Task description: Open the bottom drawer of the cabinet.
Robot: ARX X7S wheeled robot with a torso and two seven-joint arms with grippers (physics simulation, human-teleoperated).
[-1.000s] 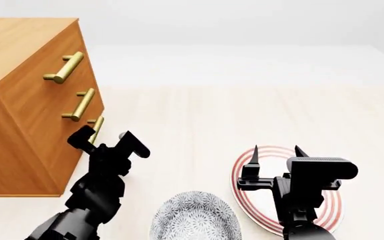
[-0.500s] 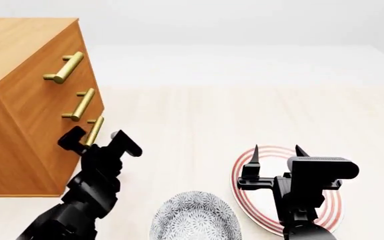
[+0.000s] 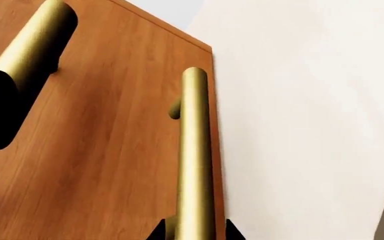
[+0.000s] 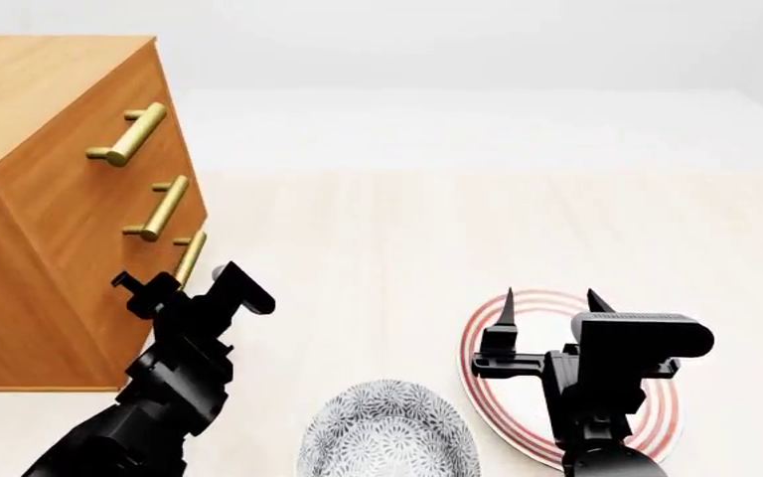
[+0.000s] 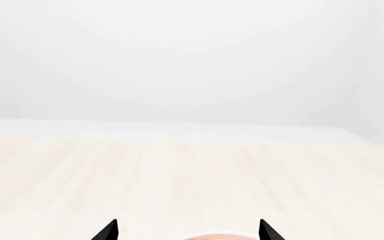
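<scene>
The cabinet stands at the left with three brass bar handles, all drawers shut flush. The bottom drawer has the lowest handle. In the left wrist view that handle runs down between my left gripper's two black fingertips. My left gripper straddles the bar with its jaws a little apart from it, open; in the head view it is at the handle's lower end. My right gripper is open and empty above the plate; it shows in the right wrist view.
A red-striped plate lies under my right gripper, and its edge shows in the right wrist view. A patterned bowl sits at the front centre. The middle drawer's handle is next to the gripped one. Pale wooden floor stretches ahead.
My left gripper has moved left toward the cabinet front and now sits around the lowest handle. The right arm, plate and bowl have not moved.
</scene>
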